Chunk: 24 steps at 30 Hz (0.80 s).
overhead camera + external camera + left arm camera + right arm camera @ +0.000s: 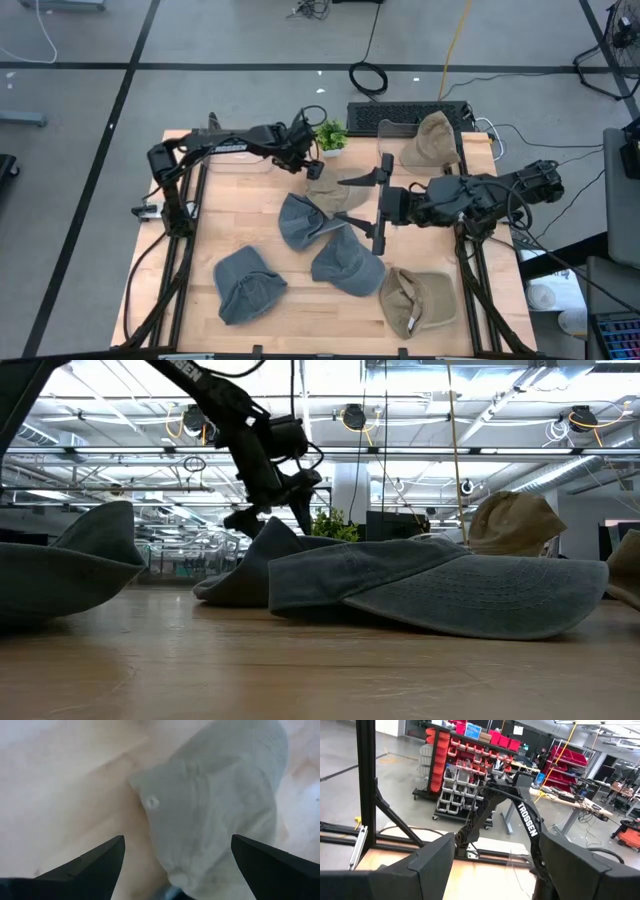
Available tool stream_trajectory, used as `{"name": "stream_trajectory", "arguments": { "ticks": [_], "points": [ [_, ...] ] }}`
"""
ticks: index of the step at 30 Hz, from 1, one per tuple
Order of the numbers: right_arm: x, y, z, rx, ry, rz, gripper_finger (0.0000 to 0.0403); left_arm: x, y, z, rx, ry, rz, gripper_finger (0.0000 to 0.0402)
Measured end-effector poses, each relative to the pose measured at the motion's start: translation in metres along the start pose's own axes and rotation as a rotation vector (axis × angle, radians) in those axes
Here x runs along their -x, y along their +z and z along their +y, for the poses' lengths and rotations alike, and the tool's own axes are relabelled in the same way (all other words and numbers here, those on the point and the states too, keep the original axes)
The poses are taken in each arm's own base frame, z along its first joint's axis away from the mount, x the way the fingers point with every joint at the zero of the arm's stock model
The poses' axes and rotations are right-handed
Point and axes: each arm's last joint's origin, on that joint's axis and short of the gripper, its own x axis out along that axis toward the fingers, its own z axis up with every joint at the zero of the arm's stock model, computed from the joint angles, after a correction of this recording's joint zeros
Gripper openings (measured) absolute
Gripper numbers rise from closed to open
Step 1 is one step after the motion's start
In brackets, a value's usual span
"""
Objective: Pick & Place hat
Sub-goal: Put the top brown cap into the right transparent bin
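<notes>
A tan cap (pixel 328 190) lies crown-up on the table's middle; its top button (pixel 151 801) shows in the left wrist view. My left gripper (pixel 312 167) hovers above the cap's far-left part, open, pointing down (pixel 177 842), and it shows raised over the hats in the low view (pixel 272 512). My right gripper (pixel 350 205) is just right of the cap, held level and pointing toward the table's left, partly open and touching nothing. A second tan cap (pixel 430 138) sits in a clear bin (pixel 392 130) at the far right.
Three blue-grey hats (pixel 300 222) (pixel 346 264) (pixel 248 285) and another tan hat (pixel 416 300) lie on the near half of the table. A small green plant (pixel 331 134) stands at the far edge, with a keyboard (pixel 405 112) beyond it. Bare wood (pixel 235 205) shows at the left.
</notes>
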Motion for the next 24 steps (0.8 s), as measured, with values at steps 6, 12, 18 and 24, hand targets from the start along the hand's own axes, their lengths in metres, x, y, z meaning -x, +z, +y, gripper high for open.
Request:
{"name": "stream_trajectory", "arguments": {
  "ticks": [6, 12, 18, 24],
  "points": [
    [0.000, -0.002, 0.000, -0.015, 0.000, 0.023, 0.0279, -0.015, 0.009, 0.004, 0.006, -0.075, -0.002, 0.0374],
    [0.000, -0.002, 0.000, -0.012, -0.002, 0.022, 0.0279, -0.022, 0.010, -0.001, -0.011, -0.160, 0.007, 0.0374],
    [0.000, -0.003, -0.002, 0.040, -0.056, 0.033, 0.0279, -0.021, 0.007, -0.005, -0.020, -0.188, 0.039, 0.0343],
    [0.000, -0.001, -0.003, 0.037, -0.083, 0.023, 0.0279, -0.021, 0.004, -0.005, 0.027, -0.180, 0.065, 0.0241]
  ]
}}
